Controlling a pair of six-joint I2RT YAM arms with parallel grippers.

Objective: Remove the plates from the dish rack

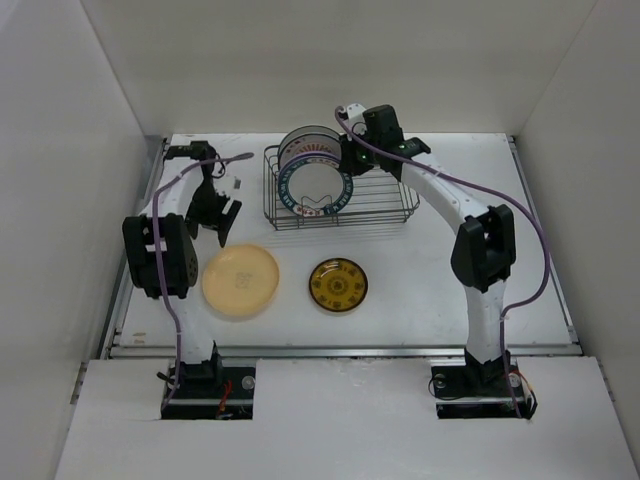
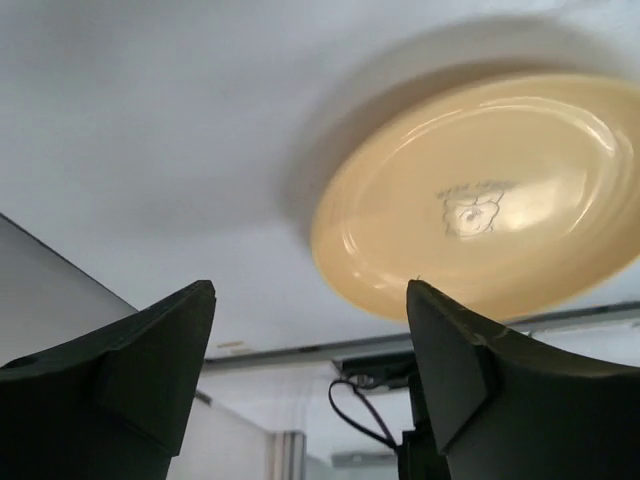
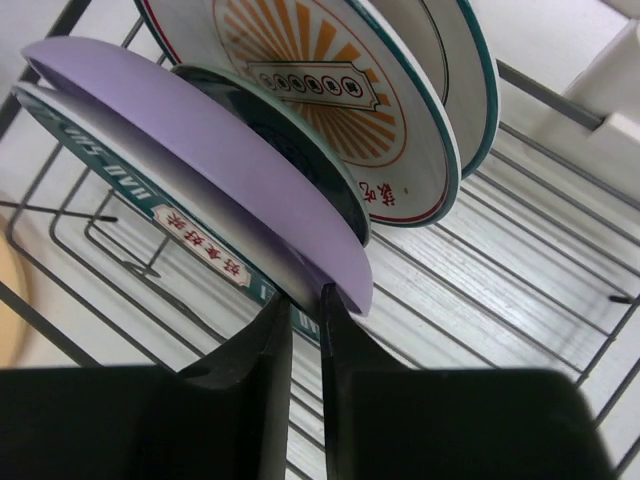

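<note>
**plate_nerd:** Where do the two arms stand?

**rackwatcher:** The left gripper [image 1: 216, 213] hangs over the white table [image 1: 410, 300] with its fingers spread wide and nothing between them. The pale yellow round plate [image 1: 241, 281] lies flat on the table just in front of it, and it fills the right side of the left wrist view [image 2: 490, 200]. A small ochre patterned plate [image 1: 338, 285] lies flat near it, not touching.

**plate_nerd:** And the right one?

**rackwatcher:** The right gripper [image 3: 305, 300] is down inside the dark wire dish rack [image 1: 400, 208]. Its fingers are nearly together, pinching the rim of a lettered white plate. The lavender plate stands on edge, sandwiched between the lettered white plate with a teal rim [image 3: 150, 215] and a small dark teal plate [image 3: 290, 140]. A white plate with an orange sunburst [image 3: 330, 90] stands further along.
</note>
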